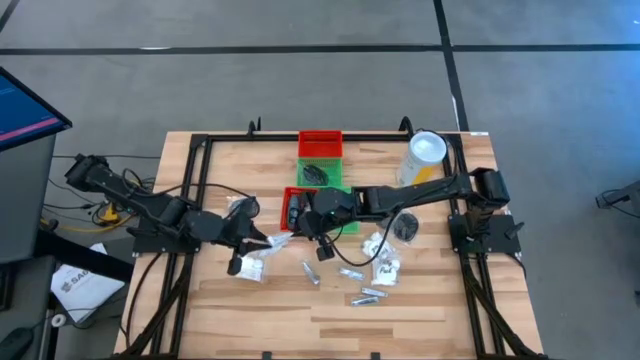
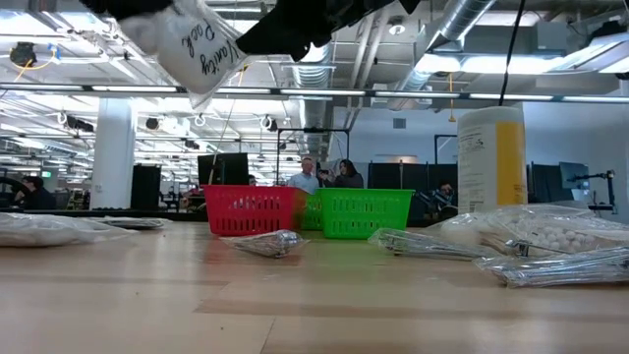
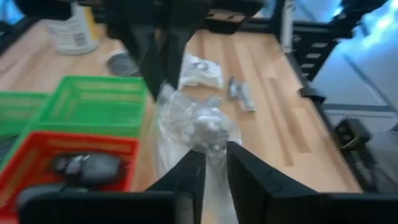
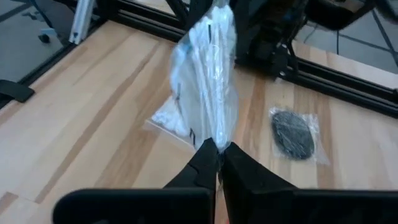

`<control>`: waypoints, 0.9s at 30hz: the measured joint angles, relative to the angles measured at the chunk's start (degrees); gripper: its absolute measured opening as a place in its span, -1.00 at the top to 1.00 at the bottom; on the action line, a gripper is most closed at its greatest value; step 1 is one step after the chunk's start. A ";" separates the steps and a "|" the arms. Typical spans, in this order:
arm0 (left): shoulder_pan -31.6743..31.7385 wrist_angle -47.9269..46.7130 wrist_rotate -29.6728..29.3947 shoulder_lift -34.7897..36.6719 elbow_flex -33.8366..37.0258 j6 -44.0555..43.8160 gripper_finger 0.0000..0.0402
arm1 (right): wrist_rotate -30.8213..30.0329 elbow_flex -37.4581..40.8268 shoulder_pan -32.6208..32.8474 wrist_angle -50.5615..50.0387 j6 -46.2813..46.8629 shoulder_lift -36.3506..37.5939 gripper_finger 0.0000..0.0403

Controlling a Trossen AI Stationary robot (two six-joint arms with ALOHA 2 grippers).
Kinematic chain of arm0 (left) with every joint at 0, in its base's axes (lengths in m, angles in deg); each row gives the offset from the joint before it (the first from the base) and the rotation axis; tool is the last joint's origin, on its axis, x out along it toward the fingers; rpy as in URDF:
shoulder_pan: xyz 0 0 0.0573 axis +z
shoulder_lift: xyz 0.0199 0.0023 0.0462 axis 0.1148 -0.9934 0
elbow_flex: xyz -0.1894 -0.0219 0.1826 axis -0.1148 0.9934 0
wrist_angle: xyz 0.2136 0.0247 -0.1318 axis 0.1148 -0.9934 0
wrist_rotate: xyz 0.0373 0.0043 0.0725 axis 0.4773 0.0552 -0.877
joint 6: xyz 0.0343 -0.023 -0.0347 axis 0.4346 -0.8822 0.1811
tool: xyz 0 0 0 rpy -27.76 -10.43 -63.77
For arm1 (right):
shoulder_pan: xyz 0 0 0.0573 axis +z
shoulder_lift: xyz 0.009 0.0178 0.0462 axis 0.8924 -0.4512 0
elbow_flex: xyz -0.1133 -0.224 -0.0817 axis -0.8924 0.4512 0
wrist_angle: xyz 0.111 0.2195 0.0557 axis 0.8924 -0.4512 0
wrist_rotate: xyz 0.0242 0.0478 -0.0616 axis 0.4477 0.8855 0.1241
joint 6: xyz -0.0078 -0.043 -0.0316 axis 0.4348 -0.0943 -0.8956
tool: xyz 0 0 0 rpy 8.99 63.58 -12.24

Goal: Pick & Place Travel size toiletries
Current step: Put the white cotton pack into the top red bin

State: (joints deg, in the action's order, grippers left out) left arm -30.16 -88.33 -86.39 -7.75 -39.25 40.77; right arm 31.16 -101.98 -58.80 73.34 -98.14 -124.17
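High view: the clear crinkly plastic sachet of white toiletries (image 1: 277, 240) hangs stretched between the left gripper (image 1: 248, 240) and the right gripper (image 1: 318, 232), above the wooden table (image 1: 420, 310) and just in front of the trays.

Low view: the sachet (image 2: 197, 44) is well clear of the tabletop, so nothing drags.

Left wrist view: the left gripper (image 3: 216, 155) has its jaws a narrow gap apart, with the sachet's plastic (image 3: 199, 124) lying loosely between them. It should back straight off so it does not snag the film. The red mesh tray (image 3: 68, 138) and the green mesh tray (image 3: 99, 98) lie beside it.

Right wrist view: the right gripper (image 4: 217, 149) is pinched tight on the sachet's edge (image 4: 208, 68). That hold is thin, so I judge it should carry slowly to a tray.
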 joint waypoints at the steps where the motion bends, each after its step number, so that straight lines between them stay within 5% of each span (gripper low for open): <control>1: 0.00 -1.15 -0.65 0.58 0.00 -0.02 0.64 | -0.04 0.00 -0.11 -0.66 0.31 0.17 1.00; 6: 0.00 -6.32 -5.41 3.67 -0.02 -0.91 0.52 | -2.81 -0.07 -0.83 -5.83 0.42 1.88 1.00; 15: 0.00 -6.00 -5.61 3.71 -0.07 -2.94 0.49 | -11.05 -0.07 -7.21 -14.29 7.62 3.90 1.00; 27: -0.03 -3.42 -7.81 -1.11 -0.02 -3.06 0.52 | -11.32 -0.02 -20.86 -17.49 16.80 3.72 1.00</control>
State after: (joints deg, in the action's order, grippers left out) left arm -30.19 -91.75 -94.19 -8.86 -39.27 37.71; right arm 19.84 -102.00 -79.66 55.85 -81.34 -120.46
